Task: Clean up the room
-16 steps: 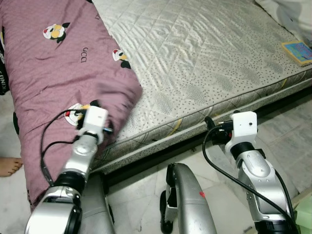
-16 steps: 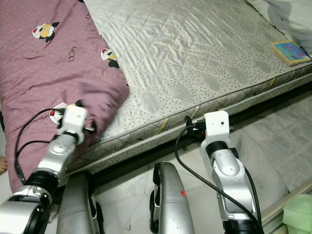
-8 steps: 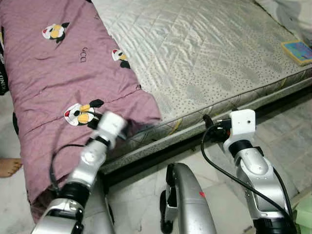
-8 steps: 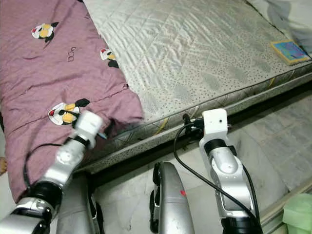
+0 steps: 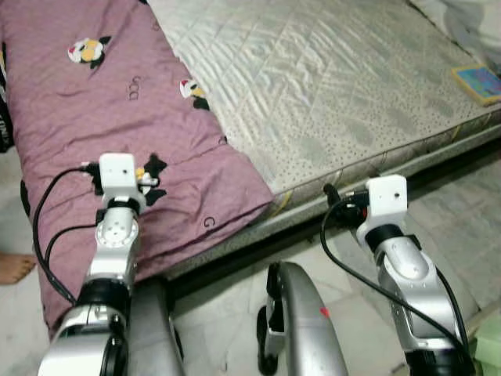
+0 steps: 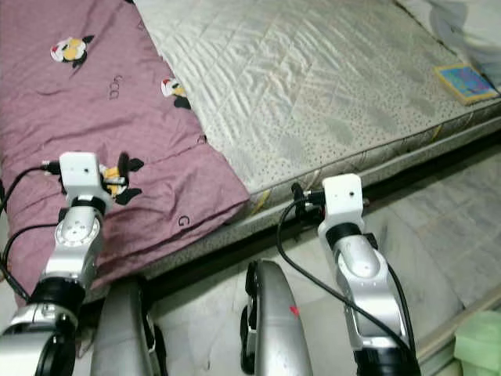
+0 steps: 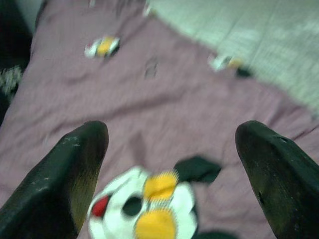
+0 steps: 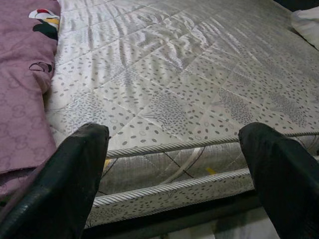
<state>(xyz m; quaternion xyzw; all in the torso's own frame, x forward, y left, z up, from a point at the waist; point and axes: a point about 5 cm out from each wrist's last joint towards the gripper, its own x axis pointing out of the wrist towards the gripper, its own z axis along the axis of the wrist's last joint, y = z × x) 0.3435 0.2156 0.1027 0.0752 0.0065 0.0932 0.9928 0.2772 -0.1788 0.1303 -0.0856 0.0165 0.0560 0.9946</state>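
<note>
Both silver arms reach forward. The left claw (image 7: 169,149) gapes wide. The right claw (image 8: 174,144) is likewise spread, holding nothing.

Blanket (image 5: 94,102): mauve-pink, faint tonal monogram, scattered cartoon prints in white, black, yellow and red.
Mattress (image 5: 329,78): pale grey-cream, quilted diamond stitch, patches of small dark specks; corded piping along edge, yellow marks on side.
Book (image 5: 477,83): turquoise cover, yellow border.
Floor (image 5: 470,211): light grey marbled tile.
Arms silver; wrist camera housings white, cables black.
Fingers (image 8: 65,184): black.
</note>
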